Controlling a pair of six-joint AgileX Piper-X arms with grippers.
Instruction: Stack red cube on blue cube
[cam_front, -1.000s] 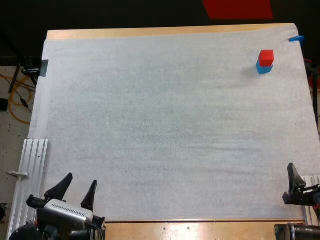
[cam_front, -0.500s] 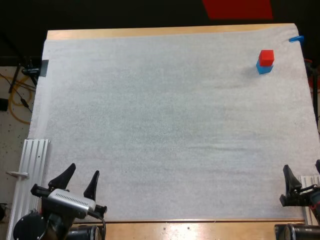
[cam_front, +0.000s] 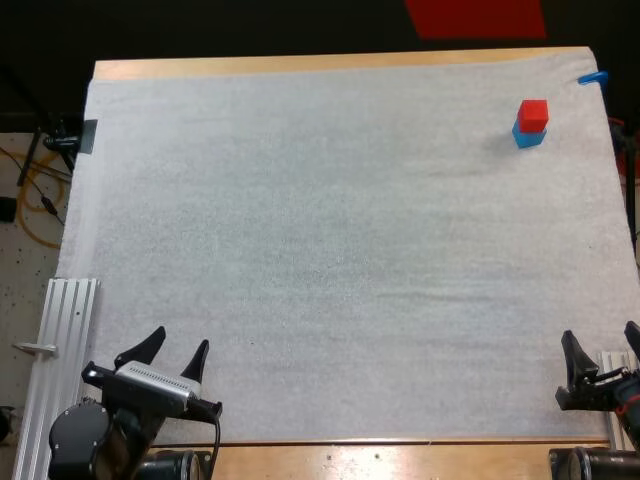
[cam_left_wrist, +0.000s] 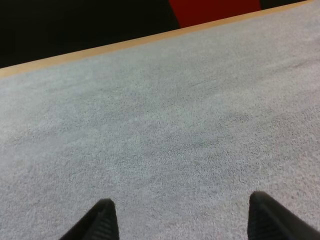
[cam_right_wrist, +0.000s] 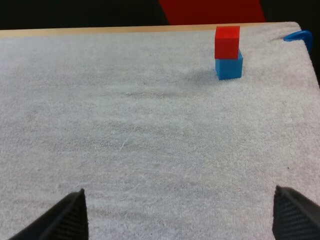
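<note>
Left tool (cam_front: 181, 337), right tool (cam_front: 598, 332) shifted slightly, both spread wide, empty; red cube (cam_front: 533, 112) atop blue cube (cam_front: 528, 137).

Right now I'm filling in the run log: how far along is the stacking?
Done: the red cube sits on the blue cube near the far right corner of the mat. In hand: nothing; left pincer and right pincer stand open at its near edge. Left: apparently nothing.

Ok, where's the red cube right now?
In the high view the red cube sits on top of the blue cube, near the far right corner of the white mat.
</note>
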